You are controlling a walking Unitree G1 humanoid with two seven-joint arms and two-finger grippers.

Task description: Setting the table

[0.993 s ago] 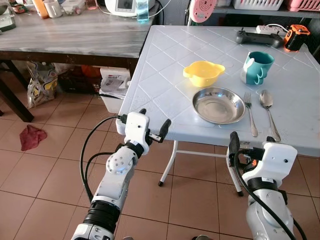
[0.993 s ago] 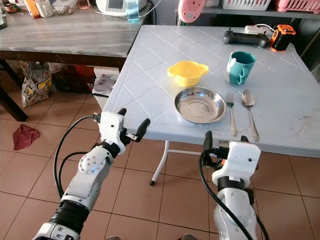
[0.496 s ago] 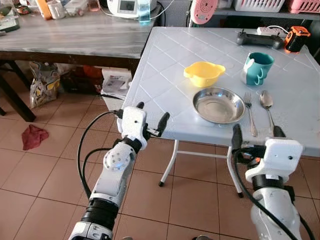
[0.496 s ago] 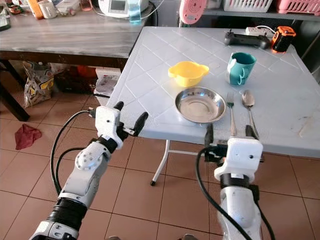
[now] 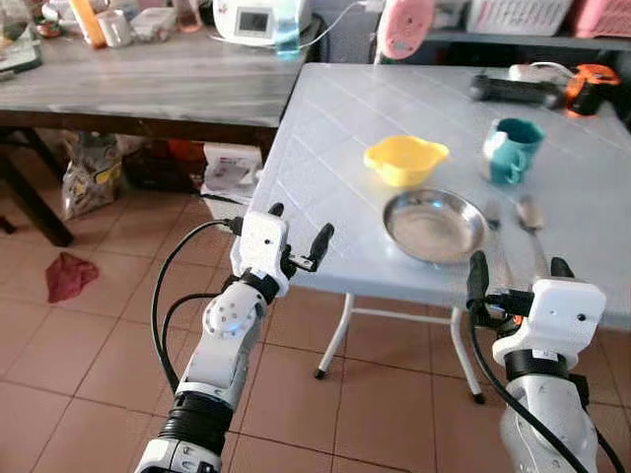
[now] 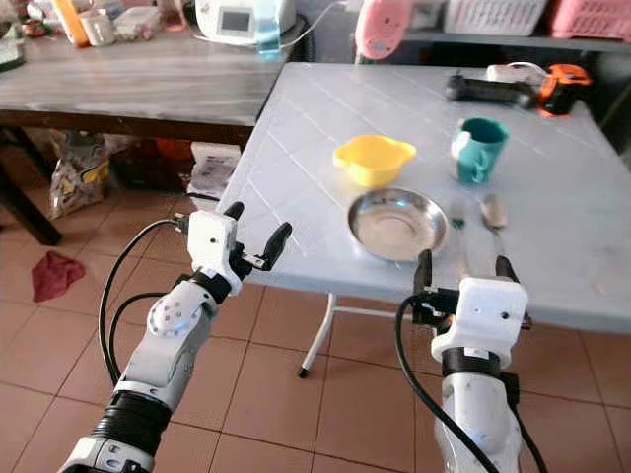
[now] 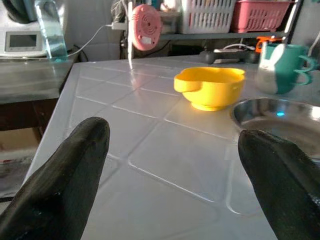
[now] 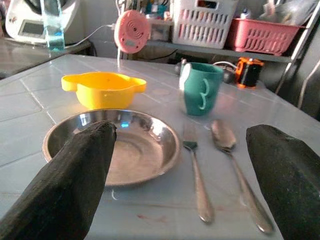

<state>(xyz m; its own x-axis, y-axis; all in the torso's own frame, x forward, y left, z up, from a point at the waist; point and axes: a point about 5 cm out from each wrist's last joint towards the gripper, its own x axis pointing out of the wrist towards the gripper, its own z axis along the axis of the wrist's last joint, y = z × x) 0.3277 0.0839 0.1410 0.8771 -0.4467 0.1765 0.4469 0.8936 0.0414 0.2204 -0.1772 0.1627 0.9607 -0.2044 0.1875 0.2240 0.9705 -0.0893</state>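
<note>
Both grippers sit a bit higher against the table (image 5: 325,128) edge than a second ago, and the head view has tilted and blurred, so you're looking at camera motion as much as arm motion; nothing on the table has shifted.

Left gripper (image 5: 295,229) hangs just off the near left corner, fingers spread wide, holding nothing. Right gripper (image 6: 462,271) is above table height at the near edge, in front of the plate (image 6: 397,223), fingers also wide apart and empty (right wrist view shows the plate between the two fingers).

Layout: steel plate near the front edge, yellow bowl (image 5: 405,159) just behind it, teal mug (image 5: 511,150) to the bowl's right, fork (image 8: 196,172) just right of the plate, spoon (image 8: 234,165) beside the fork. Black controller (image 5: 511,88) and orange device (image 5: 590,85) lie at the far edge, well apart from the setting.

Judgement: the place setting looks mostly laid out already; you're likely approaching for a final adjustment or another item. To do it well:
- Keep the right gripper clear above the table edge while reaching forward, or you'll knock the rim.
- Come at the plate or cutlery from above; the fork and spoon lie flat and close together, so a wide opening may drag both.
- Keep the left arm off the corner while the body moves in.
- Let the view settle first; it's blurred.
</note>
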